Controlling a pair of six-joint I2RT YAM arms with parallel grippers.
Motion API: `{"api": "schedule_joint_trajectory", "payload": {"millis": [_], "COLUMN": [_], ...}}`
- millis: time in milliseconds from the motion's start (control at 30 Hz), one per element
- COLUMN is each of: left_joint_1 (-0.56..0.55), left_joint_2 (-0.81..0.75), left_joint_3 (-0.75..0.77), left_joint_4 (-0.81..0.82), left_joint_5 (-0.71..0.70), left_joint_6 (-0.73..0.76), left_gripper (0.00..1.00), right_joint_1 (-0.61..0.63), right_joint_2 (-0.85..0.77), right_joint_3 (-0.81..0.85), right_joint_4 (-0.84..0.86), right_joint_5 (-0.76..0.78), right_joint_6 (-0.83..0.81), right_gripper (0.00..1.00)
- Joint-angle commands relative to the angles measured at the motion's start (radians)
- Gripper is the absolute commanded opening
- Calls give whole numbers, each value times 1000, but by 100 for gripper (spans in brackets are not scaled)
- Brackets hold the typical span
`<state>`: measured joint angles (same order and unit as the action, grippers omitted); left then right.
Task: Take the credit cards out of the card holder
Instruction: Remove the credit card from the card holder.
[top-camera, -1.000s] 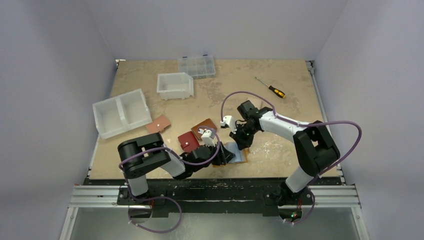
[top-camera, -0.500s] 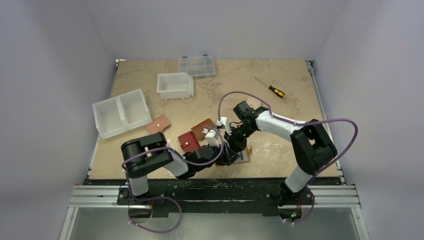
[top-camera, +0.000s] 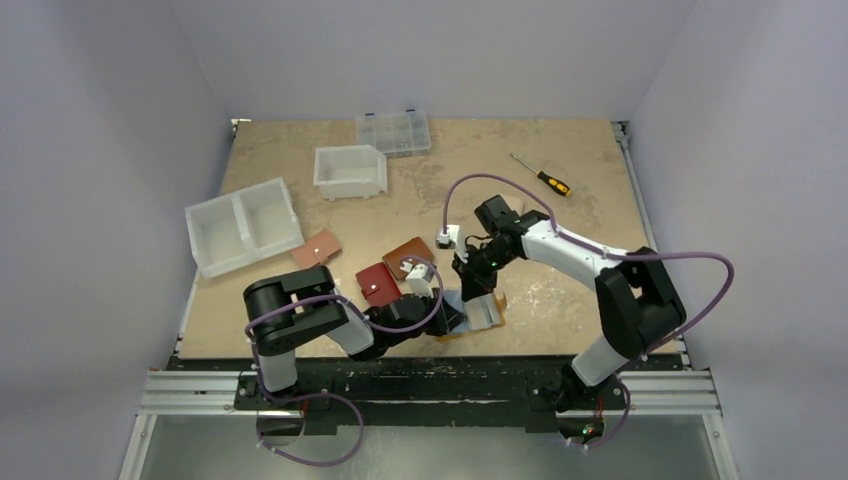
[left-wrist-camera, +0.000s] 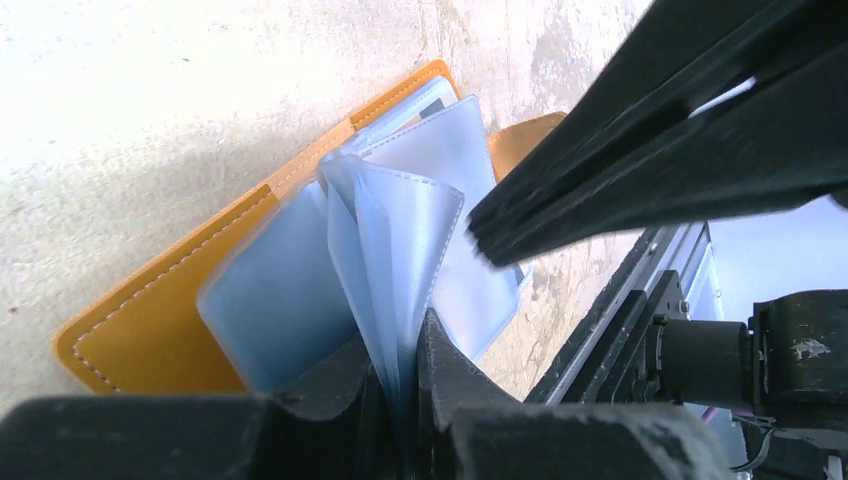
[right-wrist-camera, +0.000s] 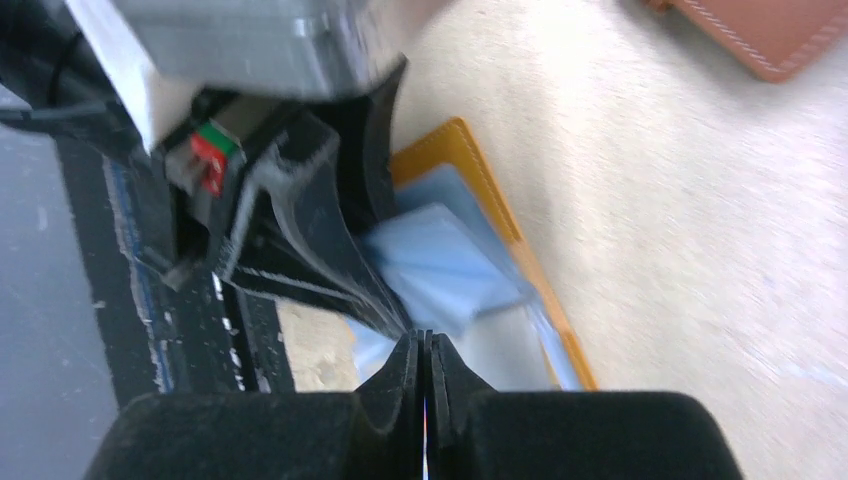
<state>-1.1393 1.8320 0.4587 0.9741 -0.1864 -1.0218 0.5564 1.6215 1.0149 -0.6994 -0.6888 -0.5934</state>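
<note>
With my left gripper (left-wrist-camera: 400, 365) pinching the clear sleeves (left-wrist-camera: 395, 230) of the holder (left-wrist-camera: 150, 325), which lies open near the table's (top-camera: 560, 200) front edge, and my right gripper (right-wrist-camera: 422, 345) shut tight beside them, I fear a pull would drag the whole holder or tear sleeves, freeing no cards.

Stitched leather card holder (left-wrist-camera: 130, 330), glossy plastic sleeves (left-wrist-camera: 400, 240).
</note>
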Motion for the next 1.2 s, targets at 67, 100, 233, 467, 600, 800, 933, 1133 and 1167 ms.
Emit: {"api": "schedule_joint_trajectory", "payload": {"millis": [67,100,233,467,600,800,933,1133,1167], "left_joint_1": [18,19,24,26,26,23,18,14,12], "left_joint_2": [-9,-10,5,56,55,77,76,52,47], "left_joint_3": [-70,-73,-65,-81,-86,-71,-68,-66,-65], "left_joint_4": [-58,-54,-42,56,90,112,108,77,68], "left_joint_5": [-42,-40,-20,8,22,52,54,43,39], "left_joint_6": [-18,-19,-17,-38,-28,-18,-14,7,12], "left_gripper": [9,9,10,9,10,21,28,40,43], "right_joint_1": [-19,-18,-17,-11,2,42,49,50,49], "right_joint_2": [-149,-154,-153,-81,-67,-26,-8,2,2], "right_joint_3": [-73,-89,-95,-90,-93,-77,-61,-35,-31], "right_joint_4": [71,73,55,60,73,71,54,30,26], "right_joint_5": [263,294,301,337,334,295,237,160,148], "right_joint_6": [-11,-22,-40,-26,-13,-1,-5,-9,-12], "right_gripper": [6,6,5,3,2,2,2,1,1]}}
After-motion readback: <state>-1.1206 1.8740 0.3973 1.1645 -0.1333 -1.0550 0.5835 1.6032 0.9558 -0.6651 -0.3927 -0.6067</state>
